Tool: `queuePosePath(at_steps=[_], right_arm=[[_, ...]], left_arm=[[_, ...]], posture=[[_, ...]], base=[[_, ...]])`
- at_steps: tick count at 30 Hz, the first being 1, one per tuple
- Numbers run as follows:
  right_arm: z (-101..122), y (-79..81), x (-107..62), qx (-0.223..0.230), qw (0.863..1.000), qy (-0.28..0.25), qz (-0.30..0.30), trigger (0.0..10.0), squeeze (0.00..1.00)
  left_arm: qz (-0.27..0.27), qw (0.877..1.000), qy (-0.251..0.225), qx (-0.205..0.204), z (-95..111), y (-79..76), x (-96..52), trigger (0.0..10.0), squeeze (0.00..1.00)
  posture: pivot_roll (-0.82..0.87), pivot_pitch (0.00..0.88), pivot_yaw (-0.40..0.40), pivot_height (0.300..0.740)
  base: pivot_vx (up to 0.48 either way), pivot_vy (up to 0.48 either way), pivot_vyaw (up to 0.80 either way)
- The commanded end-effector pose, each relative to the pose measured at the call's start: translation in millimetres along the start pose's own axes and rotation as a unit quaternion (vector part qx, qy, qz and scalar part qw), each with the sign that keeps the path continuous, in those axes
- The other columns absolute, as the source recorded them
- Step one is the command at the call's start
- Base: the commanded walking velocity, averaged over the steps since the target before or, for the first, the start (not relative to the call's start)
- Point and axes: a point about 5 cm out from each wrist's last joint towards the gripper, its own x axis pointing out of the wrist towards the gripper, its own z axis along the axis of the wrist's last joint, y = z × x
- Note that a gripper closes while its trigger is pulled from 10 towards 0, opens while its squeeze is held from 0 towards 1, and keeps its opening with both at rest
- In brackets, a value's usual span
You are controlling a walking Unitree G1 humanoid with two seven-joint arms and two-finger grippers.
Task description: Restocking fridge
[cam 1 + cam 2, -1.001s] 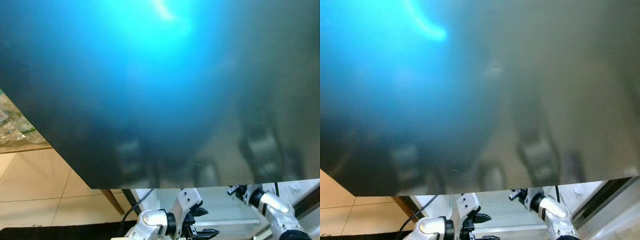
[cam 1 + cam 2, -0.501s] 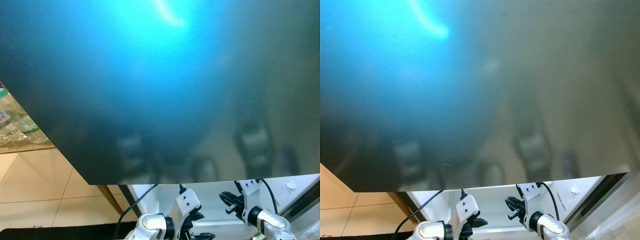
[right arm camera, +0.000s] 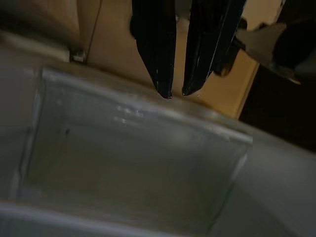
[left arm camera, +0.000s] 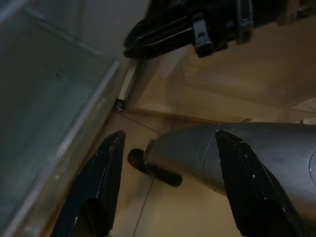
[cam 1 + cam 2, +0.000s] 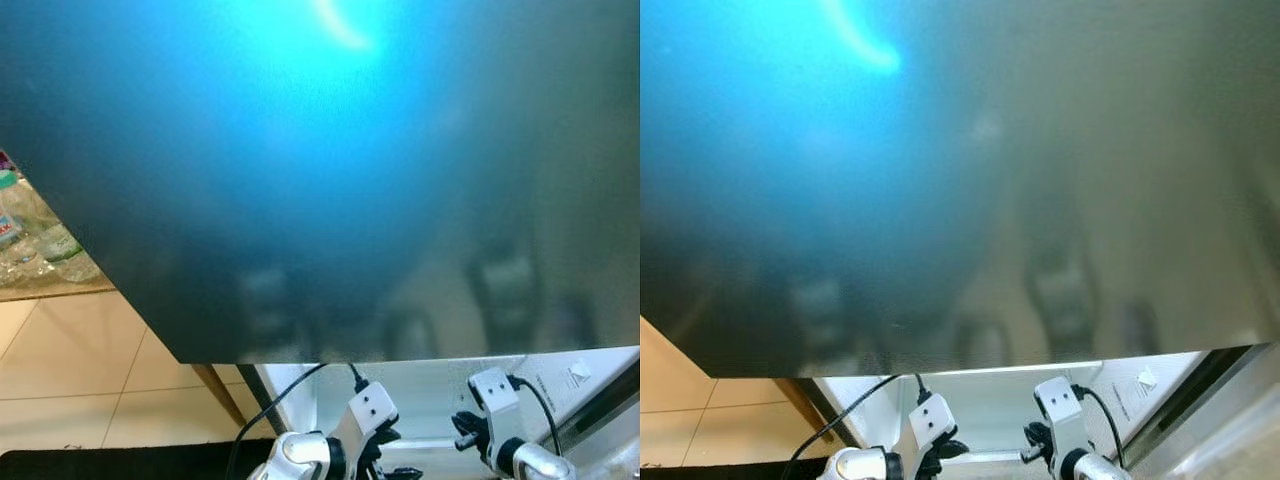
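Head views: dark glossy fridge door [image 5: 330, 180] looms above both arms; bottles [image 5: 40, 240] are seen on a table far off to the left, well apart from either jaws. L wrist view: left gripper [image 4: 168, 187] jaws wide apart, nothing held. R wrist view: right gripper [image 3: 177, 91] jaws nearly together, empty, poised just over the clear fridge drawer [image 3: 133, 163].

The right arm [image 5: 505, 440] has dropped toward the bottom edge of the head views — its gripper [image 3: 177, 93], fingers nearly together, now hangs just over the clear fridge bin [image 3: 133, 163] — as the camera tilted.
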Motion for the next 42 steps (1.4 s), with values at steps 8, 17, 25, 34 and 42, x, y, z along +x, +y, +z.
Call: queuePosePath(at_steps=[8, 17, 25, 34, 42], right_arm=[[-45.0, 4.4, -14.4, 0.024, 0.995, 0.088, -0.046, 10.0, 0.00], [-69.0, 6.5, -26.9, 0.043, 0.989, 0.123, -0.068, 10.0, 0.00], [-77.4, 9.6, -30.3, 0.043, 0.986, 0.141, -0.071, 10.0, 0.00], [-90.4, 9.1, -38.6, 0.054, 0.980, 0.169, -0.089, 10.0, 0.00], [-97.5, 7.1, -43.7, 0.056, 0.975, 0.188, -0.106, 10.0, 0.00]], left_arm=[[0.011, 1.000, 0.015, -0.014, -10.6, -2.5, 0.7, 10.0, 0.00], [0.032, 0.998, 0.035, -0.034, -28.1, 0.7, -10.8, 10.0, 0.00], [0.094, 0.992, 0.057, -0.068, -47.2, 16.7, -35.2, 10.0, 0.00], [0.182, 0.969, 0.092, -0.139, -78.4, 27.7, -70.7, 10.0, 0.00], [0.297, 0.918, 0.126, -0.230, -111.2, 27.4, -101.8, 10.0, 0.00]], posture=[[-0.11, 0.015, 0.051, 0.740], [-0.12, 0.021, 0.052, 0.740], [-0.11, 0.020, 0.043, 0.740], [-0.11, 0.022, 0.037, 0.740], [-0.12, 0.006, 0.027, 0.740]], base=[[-0.382, 0.000, 0.00], [-0.382, 0.000, 0.00], [-0.383, 0.000, 0.00], [-0.380, 0.000, 0.00], [-0.352, 0.000, 0.00]])
